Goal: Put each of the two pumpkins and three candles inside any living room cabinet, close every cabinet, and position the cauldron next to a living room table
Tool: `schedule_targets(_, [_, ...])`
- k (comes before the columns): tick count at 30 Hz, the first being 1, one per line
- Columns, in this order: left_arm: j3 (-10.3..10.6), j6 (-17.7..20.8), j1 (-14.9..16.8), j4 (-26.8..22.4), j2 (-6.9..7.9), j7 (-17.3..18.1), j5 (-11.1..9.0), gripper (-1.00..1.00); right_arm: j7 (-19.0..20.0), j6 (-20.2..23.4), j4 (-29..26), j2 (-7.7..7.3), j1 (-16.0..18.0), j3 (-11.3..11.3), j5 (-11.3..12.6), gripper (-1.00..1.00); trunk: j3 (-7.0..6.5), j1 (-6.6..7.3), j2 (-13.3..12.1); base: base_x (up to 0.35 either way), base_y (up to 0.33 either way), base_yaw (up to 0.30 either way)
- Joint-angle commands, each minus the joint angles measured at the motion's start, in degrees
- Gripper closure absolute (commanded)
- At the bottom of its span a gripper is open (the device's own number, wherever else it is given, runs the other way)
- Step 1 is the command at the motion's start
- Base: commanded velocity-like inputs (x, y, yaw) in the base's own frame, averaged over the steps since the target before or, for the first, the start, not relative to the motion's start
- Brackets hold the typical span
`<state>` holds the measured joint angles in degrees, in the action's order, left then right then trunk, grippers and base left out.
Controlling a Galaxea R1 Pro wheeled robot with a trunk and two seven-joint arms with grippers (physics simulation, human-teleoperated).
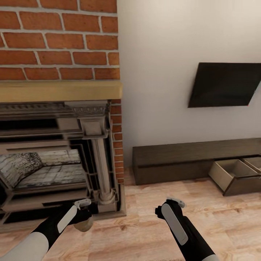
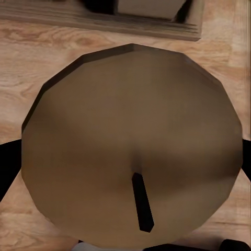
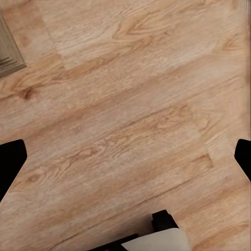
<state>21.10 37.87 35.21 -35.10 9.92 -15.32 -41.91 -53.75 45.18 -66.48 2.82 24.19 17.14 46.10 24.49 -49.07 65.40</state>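
Left gripper (image 1: 84,217) hangs low at the near left, right at the foot of the brick fireplace (image 1: 58,152), its jaws pinching a candle (image 1: 84,224). On the left wrist view that candle (image 2: 130,151) sits end-on, a broad grey-beige disc with a dark wick, black fingers (image 2: 8,167) pressed at either flank, and the fireplace's base edge runs just beyond it.

Over to the right gripper (image 1: 170,203), near centre, held above bare wood floor (image 1: 145,203). Its wrist view has the black fingertips (image 3: 10,162) far out at opposite edges, jaws spread wide with plank floor (image 3: 130,104) between them.

Far right along the wall, the long dark cabinet (image 1: 174,163) lies under a wall-mounted screen (image 1: 224,85). A drawer (image 1: 235,175) at its right end stands pulled out onto the floor. The cabinet's left end is just beside the fireplace's brick edge. Open floor stretches from both grippers across to the cabinet front.
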Motion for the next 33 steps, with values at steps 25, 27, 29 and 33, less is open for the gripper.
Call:
schedule_targets(25, [0.34, 0.09, 0.04, -0.14, 0.1, -0.5, -0.54, 1.0, -0.57, 0.17, 0.17, 0.0, 0.07, 0.11, 0.48, -1.0, 0.07, 0.0, 0.05, 0.0, 0.0, -0.277])
schedule_targets(27, [0.34, 0.09, 0.04, -0.14, 0.1, -0.5, -0.54, 1.0, -0.57, 0.17, 0.16, 0.0, 0.07, 0.1, 0.48, -1.0, 0.07, 0.0, 0.05, 0.0, 0.0, -0.277])
schedule_targets(29, [0.34, 0.09, 0.04, -0.14, 0.1, -0.5, -0.54, 1.0, -0.57, 0.17, 0.17, 0.0, 0.07, 0.11, 0.48, -1.0, 0.07, 0.0, 0.05, 0.0, 0.0, -0.277])
schedule_targets(33, [0.34, 0.09, 0.04, -0.14, 0.1, -0.5, -0.54, 1.0, -0.57, 0.17, 0.2, 0.0, 0.07, 0.12, 0.48, -1.0, 0.07, 0.0, 0.05, 0.0, 0.0, -0.277])
